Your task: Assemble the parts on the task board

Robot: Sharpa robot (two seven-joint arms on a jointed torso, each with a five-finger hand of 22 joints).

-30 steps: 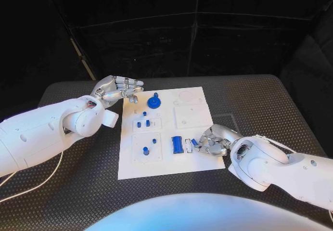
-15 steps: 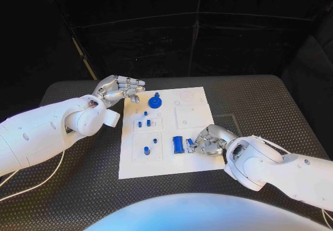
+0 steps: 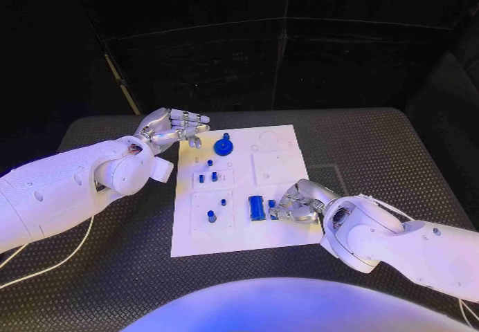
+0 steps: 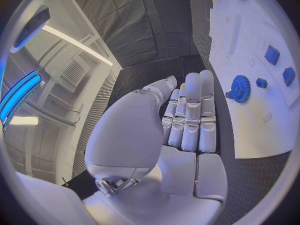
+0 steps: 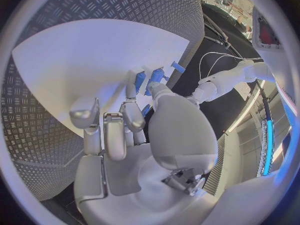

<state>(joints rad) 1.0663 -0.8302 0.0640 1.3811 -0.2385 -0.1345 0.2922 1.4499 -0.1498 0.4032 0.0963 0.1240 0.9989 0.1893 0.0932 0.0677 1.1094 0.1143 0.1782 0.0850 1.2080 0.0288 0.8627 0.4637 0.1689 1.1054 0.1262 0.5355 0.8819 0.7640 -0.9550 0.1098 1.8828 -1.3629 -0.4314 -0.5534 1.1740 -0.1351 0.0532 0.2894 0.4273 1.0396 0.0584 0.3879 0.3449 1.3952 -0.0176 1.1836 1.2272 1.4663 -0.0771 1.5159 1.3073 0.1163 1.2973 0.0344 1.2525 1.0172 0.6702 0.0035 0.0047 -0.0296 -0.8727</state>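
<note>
The white task board [image 3: 282,168] lies in the middle of the table. On it are a blue gear [image 3: 223,146] at the far end, small blue pegs [image 3: 207,177] in a plate, and an upright blue block [image 3: 257,207] near the front. My right hand [image 3: 296,203] rests on the board's right front part and pinches a small blue part [image 3: 271,205] just beside the block; in the right wrist view this part [image 5: 155,75] sits at the fingertips [image 5: 132,81]. My left hand [image 3: 172,127] hovers at the board's far left corner, fingers nearly straight, holding nothing. The left wrist view shows the gear [image 4: 240,88].
Two more small blue pieces [image 3: 210,215] stand in the front left plate. The black patterned table [image 3: 399,152] runs wide on both sides of the board. A white cable [image 3: 60,259] lies on the table under my left arm.
My right hand has shifted slightly left, bringing the small blue part closer to the blue block. The left hand has stayed at the far left corner.
</note>
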